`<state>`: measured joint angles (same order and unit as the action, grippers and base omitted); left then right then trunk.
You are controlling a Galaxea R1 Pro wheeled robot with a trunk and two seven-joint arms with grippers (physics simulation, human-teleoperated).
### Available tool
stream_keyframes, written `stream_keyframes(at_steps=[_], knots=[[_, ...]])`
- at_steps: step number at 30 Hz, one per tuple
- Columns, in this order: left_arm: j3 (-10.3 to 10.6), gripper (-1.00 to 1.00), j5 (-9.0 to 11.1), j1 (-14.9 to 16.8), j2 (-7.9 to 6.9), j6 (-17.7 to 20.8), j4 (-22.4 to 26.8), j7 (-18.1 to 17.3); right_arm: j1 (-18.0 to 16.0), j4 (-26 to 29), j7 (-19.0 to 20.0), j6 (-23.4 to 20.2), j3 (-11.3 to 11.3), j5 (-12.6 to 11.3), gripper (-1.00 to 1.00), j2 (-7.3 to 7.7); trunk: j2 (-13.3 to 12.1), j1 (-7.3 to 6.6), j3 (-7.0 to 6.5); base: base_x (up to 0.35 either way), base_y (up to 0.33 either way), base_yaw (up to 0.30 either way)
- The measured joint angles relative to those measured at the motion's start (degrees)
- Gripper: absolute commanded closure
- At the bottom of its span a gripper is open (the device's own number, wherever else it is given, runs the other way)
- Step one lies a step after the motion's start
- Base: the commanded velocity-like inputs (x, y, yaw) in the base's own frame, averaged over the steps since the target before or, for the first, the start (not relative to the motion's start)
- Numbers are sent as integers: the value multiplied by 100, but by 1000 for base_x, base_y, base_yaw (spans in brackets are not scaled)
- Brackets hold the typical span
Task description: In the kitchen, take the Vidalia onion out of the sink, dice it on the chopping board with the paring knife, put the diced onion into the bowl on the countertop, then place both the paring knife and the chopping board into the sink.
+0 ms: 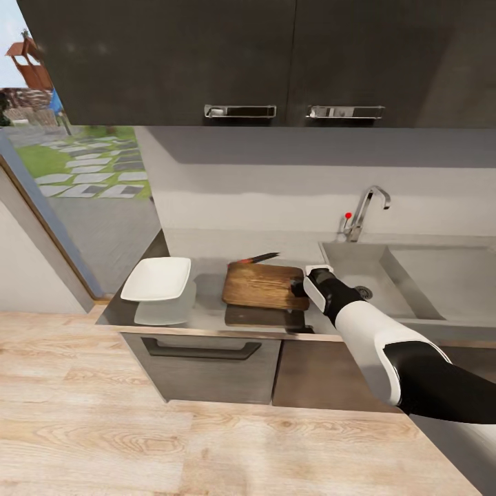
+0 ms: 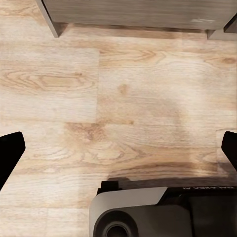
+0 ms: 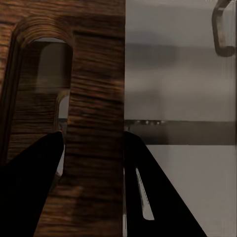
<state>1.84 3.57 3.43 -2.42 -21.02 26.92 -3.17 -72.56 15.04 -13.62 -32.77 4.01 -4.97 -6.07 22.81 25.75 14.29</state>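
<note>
A kitchen corner is seen from the head view. A long grey desk (image 1: 207, 313) runs along a pale wall, set on dark grey cabinets with bar handles, and two dark upper cabinets (image 1: 227, 58) with chrome handles hang above it. The floor (image 1: 138, 427) is of light wood planks. At the left a large window (image 1: 76, 172) gives onto grass and stepping stones.

On the desk's left part the white square bowl (image 1: 158, 278) is seen, its reflection lying on the glossy surface beneath it. Just beside it, toward the sink, the dark brown chopping board (image 1: 263, 285) appears raised a little above the desk, a dark shadow lying below it. The paring knife (image 1: 255, 260), red handle and dark blade, is seen at the board's far edge, whether on the board or on the desk behind it cannot be told. The grey steel sink (image 1: 358, 275) is set into the desk at the right, with a flat drainboard beside it and a chrome tap (image 1: 365, 210) with a red knob behind it.

The right arm is stretched to the board's sink-side end. In the right wrist view the right claw (image 3: 91, 163) is closed narrowly on the board, one finger on each side of the wooden strip beside the handle slot.

In the left wrist view the left claw (image 2: 118, 148) is held wide over the wood floor, gripping nothing.
</note>
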Motion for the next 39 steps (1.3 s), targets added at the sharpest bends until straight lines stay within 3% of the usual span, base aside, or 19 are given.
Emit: stream_keyframes(at_steps=[8, 39], knots=[[0, -100, 0, -1, 0, 0, 0, 0, 0, 0, -11, -14, 0, 173, 100, -9, 0, 0, 0, 0, 0, 0], [0, -100, 0, -4, 0, 1, 0, 0, 0, -154, -4, -4, 0, 184, 100, 8, 0, 0, 0, 17, 0, 0]])
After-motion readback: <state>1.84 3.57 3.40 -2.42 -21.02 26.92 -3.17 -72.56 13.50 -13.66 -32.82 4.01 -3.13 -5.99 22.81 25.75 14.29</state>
